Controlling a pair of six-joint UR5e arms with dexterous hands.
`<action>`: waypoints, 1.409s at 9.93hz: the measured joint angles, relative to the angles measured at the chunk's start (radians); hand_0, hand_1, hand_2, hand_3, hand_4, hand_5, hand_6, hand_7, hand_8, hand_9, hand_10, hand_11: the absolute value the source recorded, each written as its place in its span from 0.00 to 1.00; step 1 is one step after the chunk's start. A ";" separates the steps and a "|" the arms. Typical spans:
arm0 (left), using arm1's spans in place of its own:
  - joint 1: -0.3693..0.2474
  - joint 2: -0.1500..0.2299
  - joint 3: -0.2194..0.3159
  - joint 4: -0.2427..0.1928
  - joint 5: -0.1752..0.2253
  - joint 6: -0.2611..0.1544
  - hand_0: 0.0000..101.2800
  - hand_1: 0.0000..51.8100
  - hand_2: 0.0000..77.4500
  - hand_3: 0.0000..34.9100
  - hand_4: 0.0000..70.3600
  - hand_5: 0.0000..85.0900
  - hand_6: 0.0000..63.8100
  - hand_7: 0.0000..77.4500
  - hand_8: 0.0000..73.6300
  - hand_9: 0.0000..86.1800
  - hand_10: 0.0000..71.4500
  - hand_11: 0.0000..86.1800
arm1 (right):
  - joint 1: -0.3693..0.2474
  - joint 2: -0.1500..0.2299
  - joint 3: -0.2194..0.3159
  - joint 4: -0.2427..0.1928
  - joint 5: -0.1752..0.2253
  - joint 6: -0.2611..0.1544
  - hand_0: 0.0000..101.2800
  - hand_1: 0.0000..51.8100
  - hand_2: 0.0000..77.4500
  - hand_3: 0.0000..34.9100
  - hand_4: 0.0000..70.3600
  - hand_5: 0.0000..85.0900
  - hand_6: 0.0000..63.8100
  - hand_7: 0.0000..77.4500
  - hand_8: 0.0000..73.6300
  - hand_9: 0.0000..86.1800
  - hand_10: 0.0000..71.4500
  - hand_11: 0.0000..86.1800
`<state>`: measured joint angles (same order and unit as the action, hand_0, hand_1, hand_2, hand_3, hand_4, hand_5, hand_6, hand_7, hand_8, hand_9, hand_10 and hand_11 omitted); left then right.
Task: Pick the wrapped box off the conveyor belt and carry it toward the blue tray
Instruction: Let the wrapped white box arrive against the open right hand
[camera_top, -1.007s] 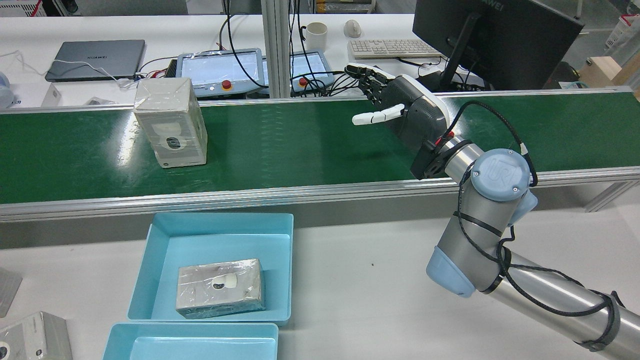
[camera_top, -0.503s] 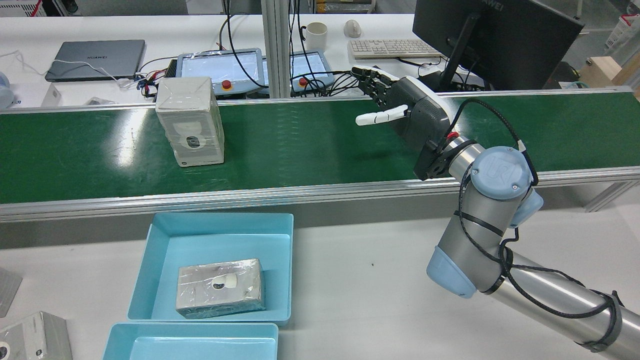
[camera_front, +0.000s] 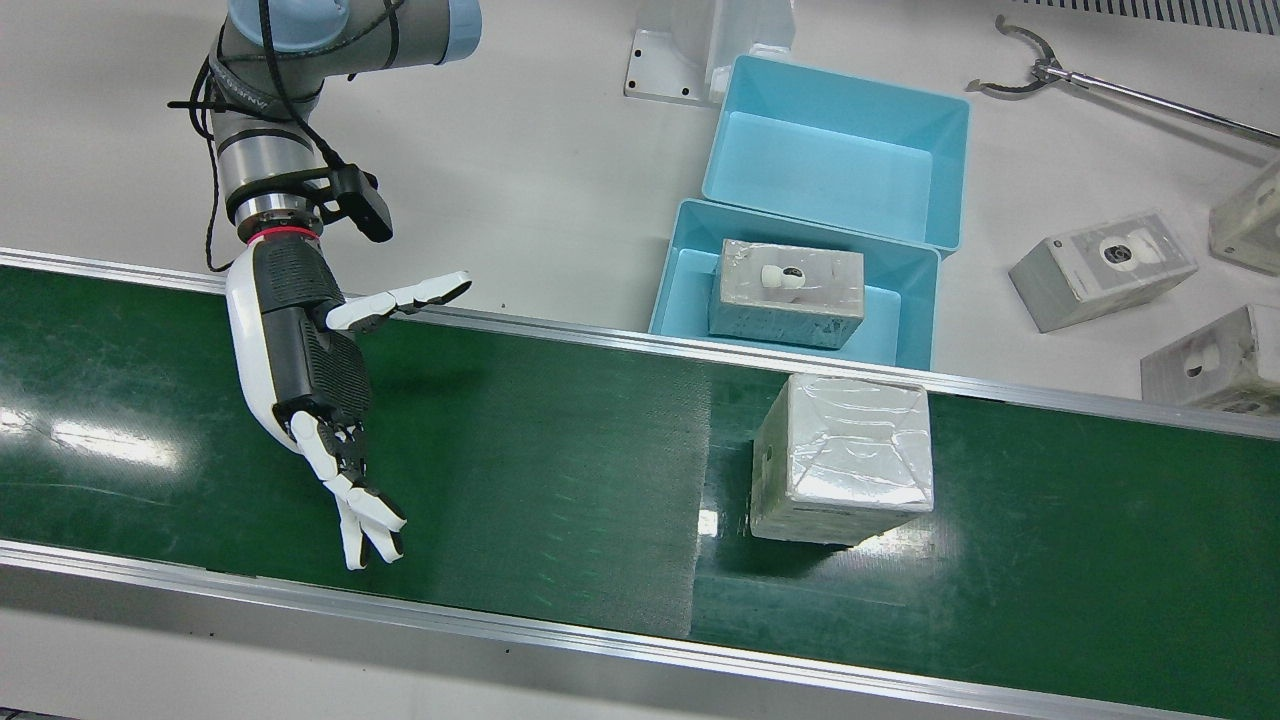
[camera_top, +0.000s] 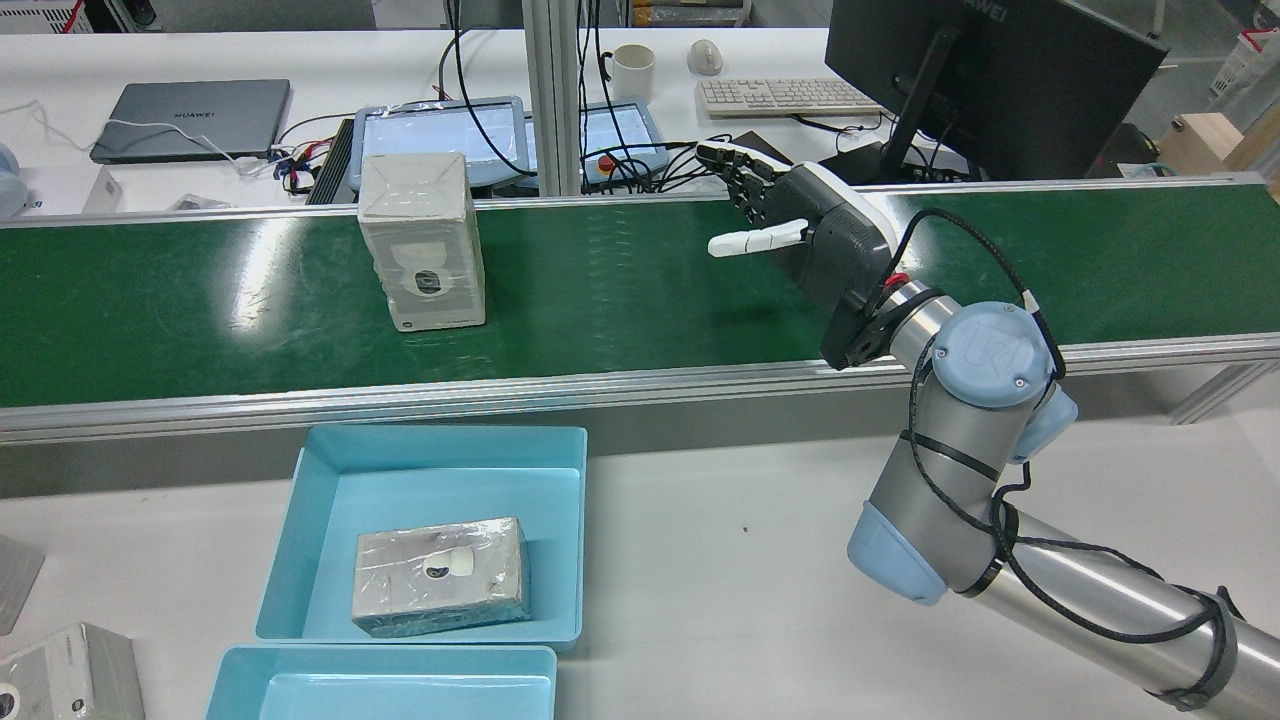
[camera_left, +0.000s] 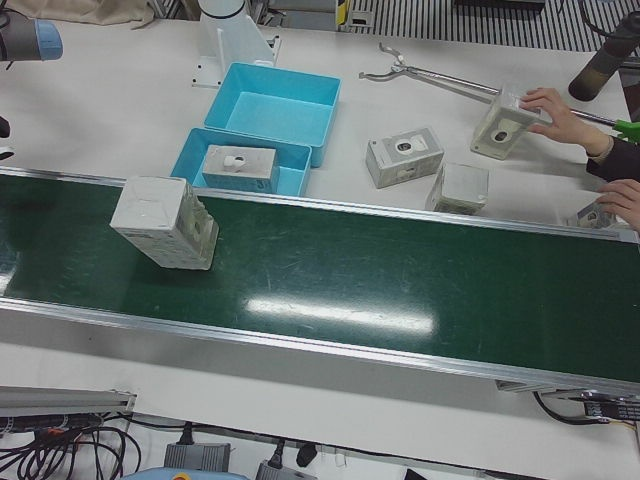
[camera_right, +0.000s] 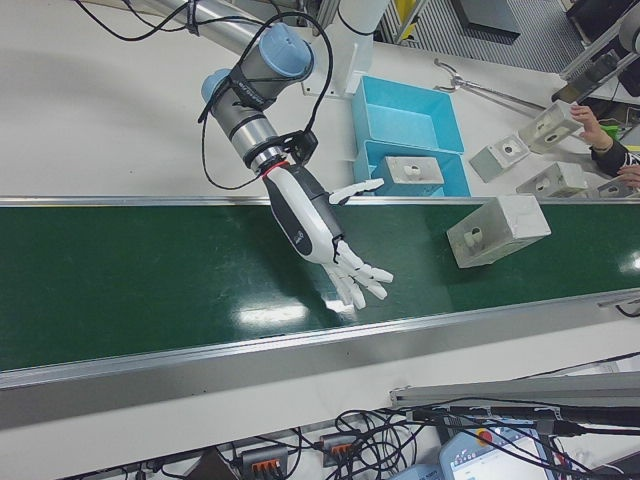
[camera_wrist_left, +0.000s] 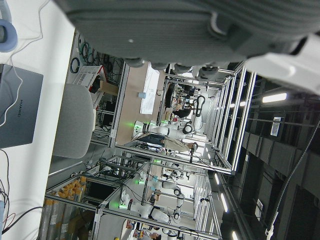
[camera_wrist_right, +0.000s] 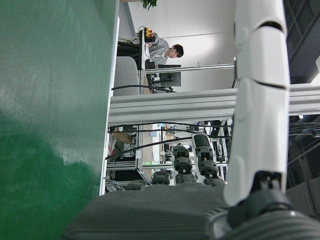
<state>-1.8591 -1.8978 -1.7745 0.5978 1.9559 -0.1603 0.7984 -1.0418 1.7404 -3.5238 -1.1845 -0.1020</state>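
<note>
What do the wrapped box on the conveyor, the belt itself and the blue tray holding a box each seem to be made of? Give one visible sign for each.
Wrapped box: probably cardboard under clear plastic film; the wrap wrinkles and glints.
Belt: dark green rubbery or PVC sheet, semi-glossy; it mirrors the ceiling lights.
Blue tray: likely moulded plastic; uniform colour, smooth walls, rounded corners.

right hand (camera_front: 310, 400) outstretched, fingers (camera_front: 365, 520) spread, empty
</note>
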 joint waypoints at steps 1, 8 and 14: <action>0.000 0.000 0.000 0.000 0.000 0.000 0.00 0.00 0.01 0.00 0.00 0.01 0.01 0.01 0.01 0.00 0.00 0.01 | -0.001 0.000 0.000 0.000 0.000 0.000 0.47 0.31 0.12 0.00 0.12 0.21 0.04 0.04 0.01 0.03 0.00 0.01; 0.000 0.000 0.000 0.000 0.000 0.000 0.00 0.00 0.01 0.00 0.00 0.01 0.00 0.01 0.01 0.01 0.01 0.01 | -0.008 0.003 -0.001 0.001 -0.001 -0.018 0.48 0.32 0.13 0.00 0.14 0.19 0.04 0.04 0.01 0.03 0.00 0.01; 0.000 0.000 0.000 0.000 0.000 0.000 0.00 0.00 0.01 0.00 0.00 0.01 0.01 0.01 0.01 0.00 0.01 0.01 | -0.016 0.001 -0.004 0.001 0.000 -0.016 0.48 0.32 0.14 0.00 0.10 0.20 0.05 0.04 0.01 0.03 0.00 0.01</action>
<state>-1.8591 -1.8977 -1.7745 0.5978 1.9559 -0.1603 0.7825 -1.0406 1.7366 -3.5226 -1.1844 -0.1180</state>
